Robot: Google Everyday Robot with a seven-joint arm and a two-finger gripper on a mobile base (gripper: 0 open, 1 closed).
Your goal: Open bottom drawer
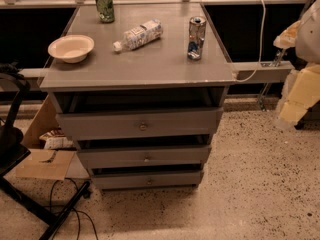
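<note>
The grey cabinet (pixel 140 66) has three drawers, each with a small round knob. The bottom drawer (pixel 170 180) has the slimmest front; its knob (pixel 149 181) sits at centre. A dark gap shows above its front, so it stands slightly ajar. The middle drawer (pixel 175 156) and the tallest top drawer (pixel 100 125) are also pulled out a little, each further than the one below. My gripper is in view. A white rounded body part (pixel 311 34) shows at the right edge.
On the cabinet top stand a cream bowl (pixel 71 48), a green can (pixel 105 5), a lying water bottle (pixel 139 34) and a tall can (pixel 196 38). Cardboard (pixel 45 164), a black stand (pixel 30 204) and cables lie at left. Yellow foam (pixel 300 91) is at right.
</note>
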